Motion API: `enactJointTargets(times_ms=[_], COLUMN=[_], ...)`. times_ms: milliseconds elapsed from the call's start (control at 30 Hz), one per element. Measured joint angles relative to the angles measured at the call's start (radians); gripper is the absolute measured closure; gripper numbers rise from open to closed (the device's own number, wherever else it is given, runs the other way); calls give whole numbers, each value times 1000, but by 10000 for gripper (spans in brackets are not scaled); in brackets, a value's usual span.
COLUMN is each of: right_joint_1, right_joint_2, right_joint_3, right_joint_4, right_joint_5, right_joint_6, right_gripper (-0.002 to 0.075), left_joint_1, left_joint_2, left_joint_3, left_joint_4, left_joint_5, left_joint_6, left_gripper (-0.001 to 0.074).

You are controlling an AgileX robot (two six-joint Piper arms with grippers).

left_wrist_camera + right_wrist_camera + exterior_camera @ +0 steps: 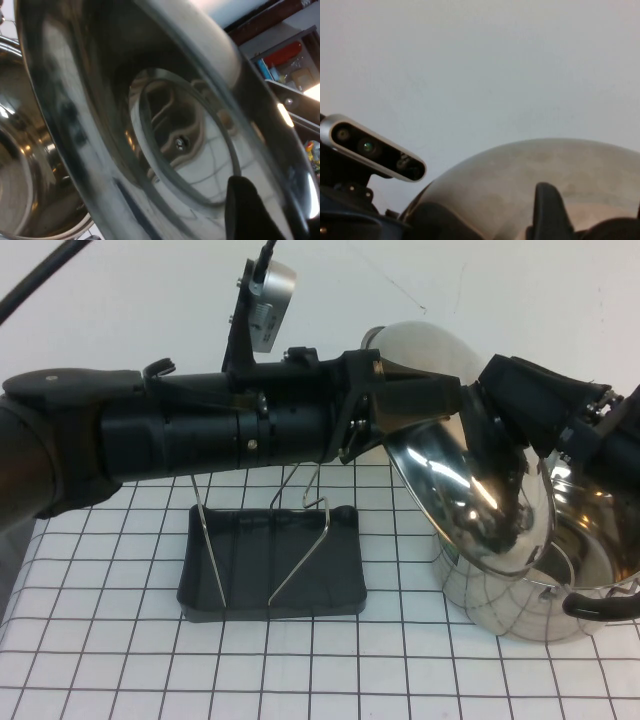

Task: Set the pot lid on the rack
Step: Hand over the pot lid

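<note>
The pot lid point(470, 505) is held tilted in the air above the steel pot point(520, 605), with its domed top facing me. My left gripper point(452, 395) reaches in from the left and is closing on the lid's upper rim. One of its fingers point(245, 210) lies on the lid's underside point(165, 135). My right gripper point(492, 435) comes from the right and is shut on the black knob point(615, 232) on the domed top point(520, 175). The rack point(270, 560) stands on the table to the left and below, with nothing in it.
The deep pot with a black handle point(600, 605) stands at the right on the checked tablecloth point(300, 670). The rack's wire loops point(300, 540) stand upright. A white wall is behind. The left arm point(200, 430) spans above the rack.
</note>
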Motion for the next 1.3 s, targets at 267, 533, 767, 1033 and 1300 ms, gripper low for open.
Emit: enactJointTargets(times_ms=[267, 533, 767, 1033, 1300], right_joint_1=[0, 0, 0, 0, 0], right_joint_2=[0, 0, 0, 0, 1], right_joint_3=[0, 0, 0, 0, 0], right_joint_4=[3, 2, 2, 3, -8], right_joint_5=[0, 0, 0, 0, 4], right_joint_6=[-10, -11, -11, -11, -11], right_gripper=[393, 393, 393, 388, 202], left_joint_1=[0, 0, 0, 0, -1], left_joint_2=[0, 0, 0, 0, 2], left_joint_3=[0, 0, 0, 0, -23], left_joint_4=[0, 0, 0, 0, 38], left_joint_5=[4, 7, 9, 13, 20], left_joint_6=[-4, -6, 0, 0, 30], left_gripper=[543, 559, 562, 577, 678])
